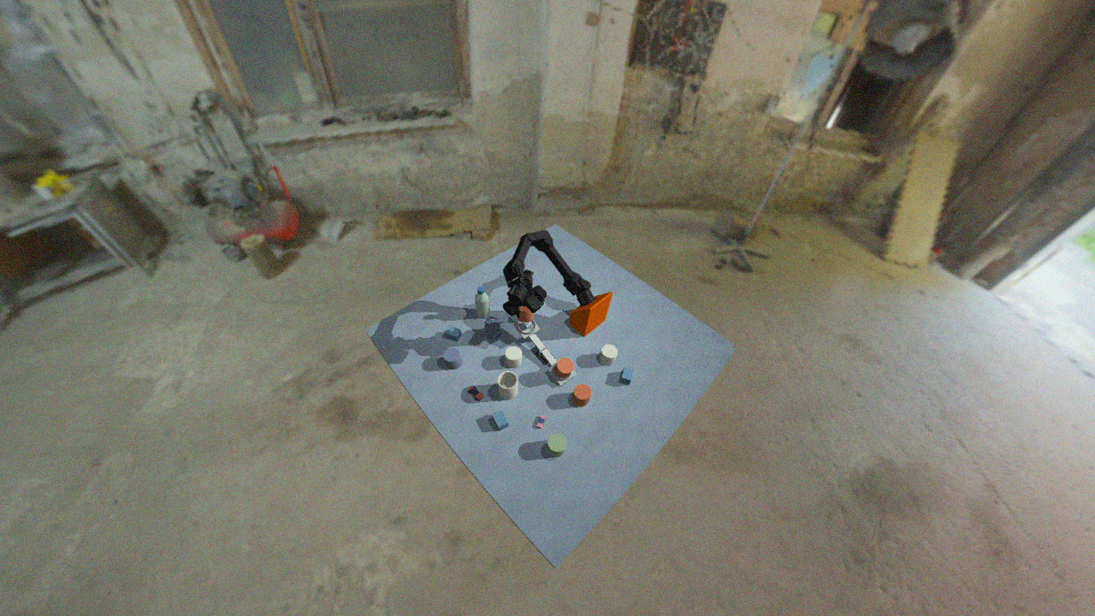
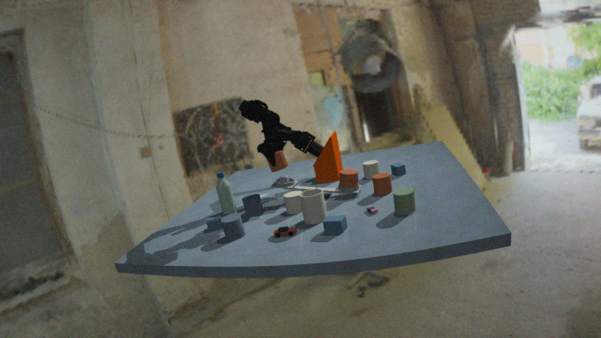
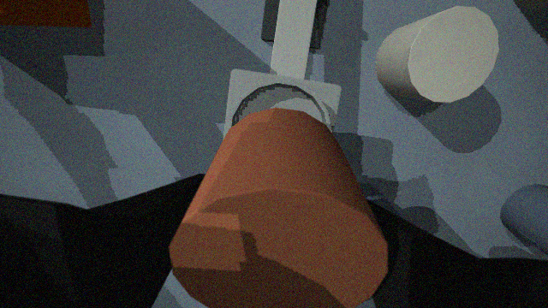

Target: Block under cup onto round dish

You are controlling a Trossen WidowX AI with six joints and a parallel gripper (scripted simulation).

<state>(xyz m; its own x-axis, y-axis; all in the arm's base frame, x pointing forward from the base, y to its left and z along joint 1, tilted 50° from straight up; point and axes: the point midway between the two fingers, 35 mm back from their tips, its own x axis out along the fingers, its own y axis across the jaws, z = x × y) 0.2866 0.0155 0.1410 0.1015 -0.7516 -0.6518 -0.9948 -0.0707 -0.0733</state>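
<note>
My gripper [image 1: 525, 313] [image 2: 277, 161] [image 3: 278, 192] is shut on one orange cup [image 1: 525, 315] [image 2: 279, 161] [image 3: 278, 162], slightly tilted and raised above one end of the white balance [image 1: 541, 348] [image 2: 311, 188] [image 3: 293, 38]. The uncovered pan shows below the cup. A small pale thing [image 2: 287, 179] stands on that pan and looks like the block; the wrist view hides most of it behind the cup. The other orange cup [image 1: 564, 367] [image 2: 348, 179] stands on the far end. I cannot make out the round dish.
An orange wedge [image 1: 591, 314] [image 2: 327, 165] stands beside the arm. A bottle [image 1: 482, 304] [image 2: 226, 195], white cylinders [image 1: 512, 357] [image 1: 607, 354], an open pale cup [image 1: 507, 385] [image 2: 312, 208], an off-balance orange cylinder [image 1: 582, 395] [image 2: 381, 185], a green cylinder [image 1: 555, 445] [image 2: 404, 202] and a toy car [image 2: 284, 231] stand around.
</note>
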